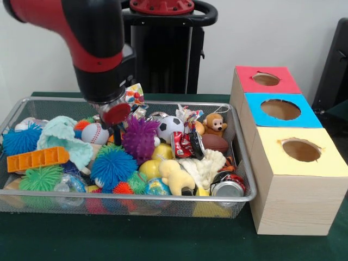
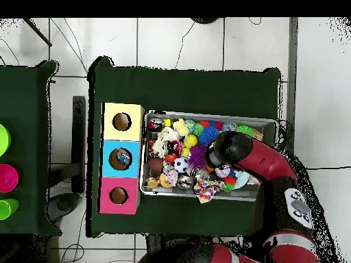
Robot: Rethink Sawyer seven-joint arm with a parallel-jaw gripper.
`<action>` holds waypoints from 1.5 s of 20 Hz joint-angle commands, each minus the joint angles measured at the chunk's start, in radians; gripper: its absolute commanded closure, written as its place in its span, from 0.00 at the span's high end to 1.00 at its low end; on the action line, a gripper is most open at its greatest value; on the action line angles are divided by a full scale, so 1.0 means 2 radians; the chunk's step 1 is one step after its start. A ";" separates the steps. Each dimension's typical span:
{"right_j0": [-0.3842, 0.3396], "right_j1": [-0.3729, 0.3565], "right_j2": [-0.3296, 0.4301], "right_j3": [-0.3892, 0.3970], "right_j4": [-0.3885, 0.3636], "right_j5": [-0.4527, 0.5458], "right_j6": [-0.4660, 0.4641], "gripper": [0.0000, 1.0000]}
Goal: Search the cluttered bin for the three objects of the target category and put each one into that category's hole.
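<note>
Pincer (image 1: 115, 129) low in the bin (image 1: 239, 197), grip state unclear; purple spiky ball (image 1: 140, 137) probably soft, light, squeeze mid-body.

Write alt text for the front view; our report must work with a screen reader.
A red and black robot arm reaches its gripper down into the bin, a silver wire-mesh basket crammed with spiky balls, plush toys and crushed cans. Beside it stand three boxes with holes on top: red, blue, yellow.

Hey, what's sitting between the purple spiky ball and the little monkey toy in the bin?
In the front view, a soccer ball lies between the purple spiky ball and the monkey toy, inside the bin.
</note>
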 commanded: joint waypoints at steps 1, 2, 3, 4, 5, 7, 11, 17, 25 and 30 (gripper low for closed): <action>-0.031 0.059 0.104 -0.074 -0.065 -0.023 -0.154 1.00; -0.035 0.062 0.109 -0.083 -0.074 -0.021 -0.157 1.00; -0.039 0.066 0.113 -0.092 -0.082 -0.018 -0.159 1.00; -0.042 0.068 0.117 -0.099 -0.090 -0.015 -0.159 1.00; -0.044 0.067 0.119 -0.105 -0.099 -0.013 -0.161 1.00; -0.048 0.064 0.125 -0.115 -0.116 -0.004 -0.164 1.00; -0.058 0.054 0.137 -0.134 -0.145 0.023 -0.175 1.00; -0.067 0.042 0.154 -0.158 -0.167 0.074 -0.185 1.00; -0.076 0.037 0.172 -0.176 -0.179 0.118 -0.194 1.00; -0.082 0.039 0.182 -0.182 -0.183 0.128 -0.196 1.00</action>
